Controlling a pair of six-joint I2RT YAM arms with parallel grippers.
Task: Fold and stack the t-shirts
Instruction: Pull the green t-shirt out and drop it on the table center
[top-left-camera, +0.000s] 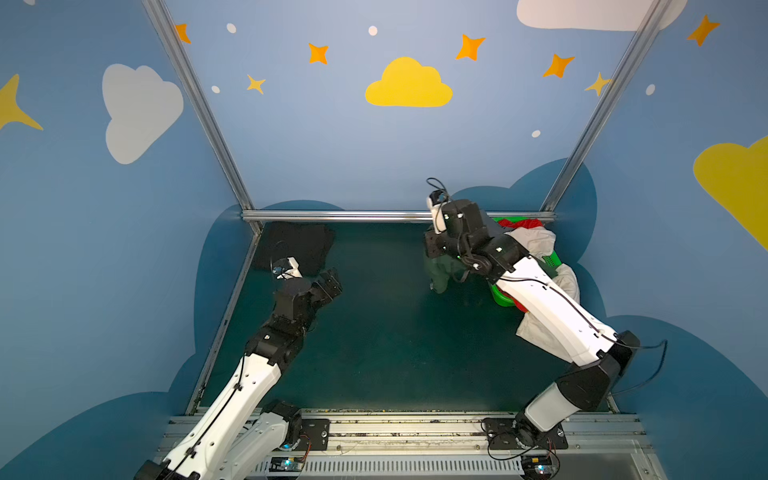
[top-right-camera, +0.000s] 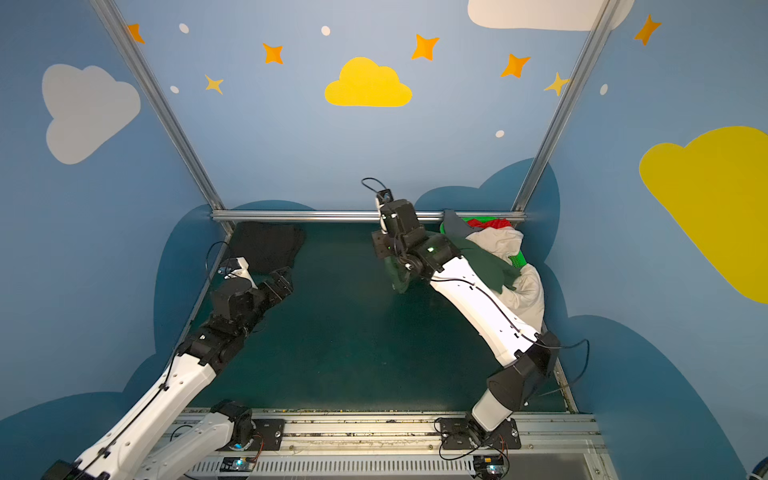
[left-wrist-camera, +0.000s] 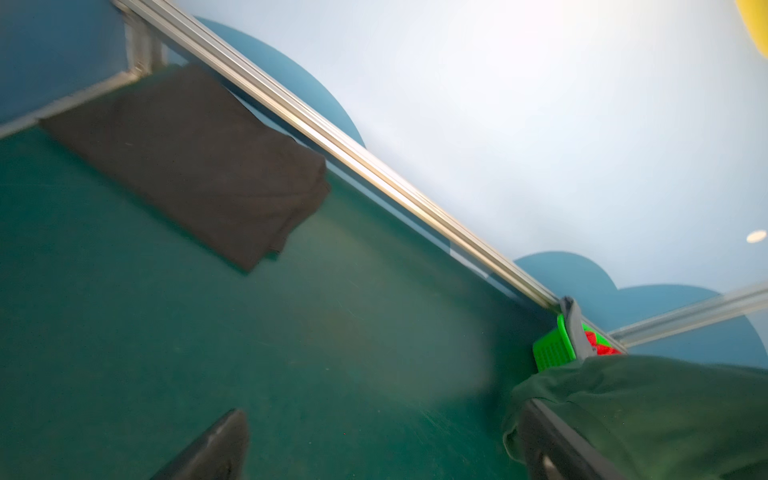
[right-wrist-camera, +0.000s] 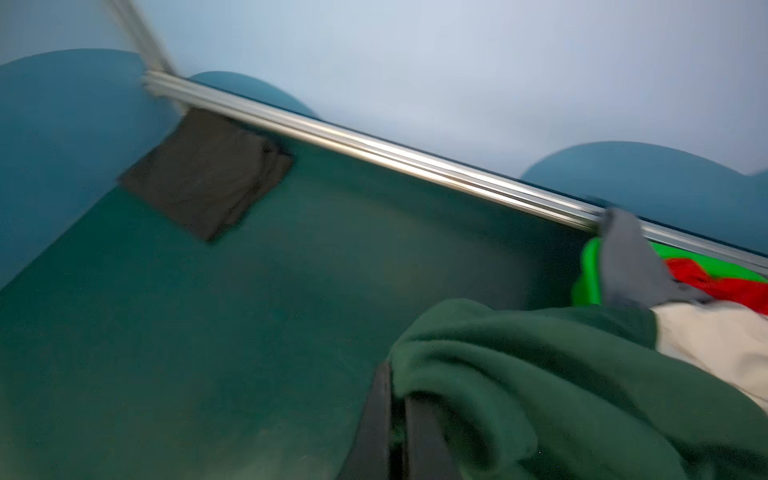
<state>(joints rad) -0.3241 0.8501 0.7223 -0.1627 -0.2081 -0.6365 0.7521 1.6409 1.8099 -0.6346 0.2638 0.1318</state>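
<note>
The right gripper (right-wrist-camera: 397, 401) is pinching the dark green t-shirt (right-wrist-camera: 561, 374), apparently at a bunched edge. The shirt is still lying partly over the basket (left-wrist-camera: 548, 353). The left gripper (top-left-camera: 331, 283) is standing spread and empty. The cloth is looking soft and limp; grasp it at the shoulders.

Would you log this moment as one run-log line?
right gripper: shut on dark green t-shirt; left gripper: open; black t-shirt: folded, far left corner; green basket: holds other t-shirts
</note>
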